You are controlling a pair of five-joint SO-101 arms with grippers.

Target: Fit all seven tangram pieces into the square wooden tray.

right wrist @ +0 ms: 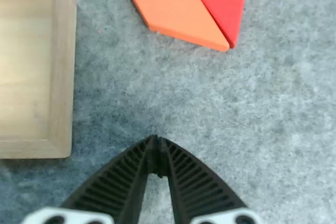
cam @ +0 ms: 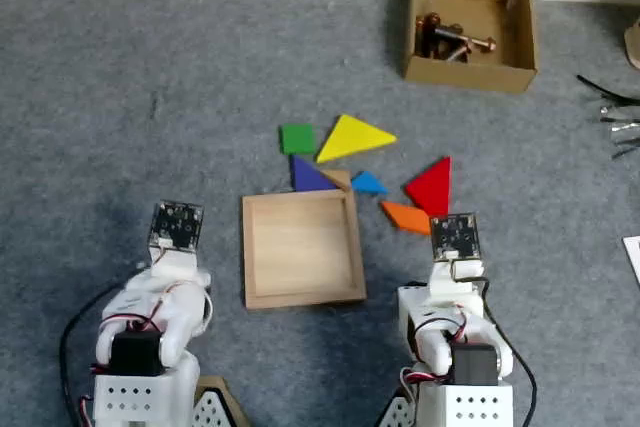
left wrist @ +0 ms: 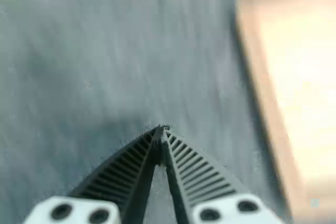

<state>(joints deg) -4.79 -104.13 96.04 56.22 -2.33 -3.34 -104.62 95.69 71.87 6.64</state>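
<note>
**Risks**
1. Left hand (left wrist: 160,130): tips pressed together, holding nothing, over bare surface (cam: 120,77) just left of the tray (cam: 303,296). We judge it must spread before any pick. A low sweep could knock the tray askew.
2. Tray: empty, between the 2 arms, towards the near edge. It looks light and unfixed, so a piece pushed in hard may shift it.
3. Pieces: 7, all outside the tray, clustered past its far rim. The purple triangle (cam: 308,176) and tan piece (cam: 340,179) lie against that rim, leaving little room to pinch them. The orange parallelogram (cam: 405,216) touches the red triangle (cam: 432,187), so lifting 1 may drag the other.
4. Right hand (right wrist: 156,145): tips pressed together, empty, near the orange parallelogram.

**Materials and shapes**
- Surface: grey, fuzzy fabric. It offers grip, but thin pieces sit flush on it.
- Tray: pale wood, square, low raised rim.
- Green square (cam: 297,138), yellow triangle (cam: 352,137), blue triangle (cam: 368,183): flat, matte, sharp-cornered. We cannot tell the tan piece's full shape.
- Cardboard box (cam: 470,72), far right corner: holds metal parts.
</note>
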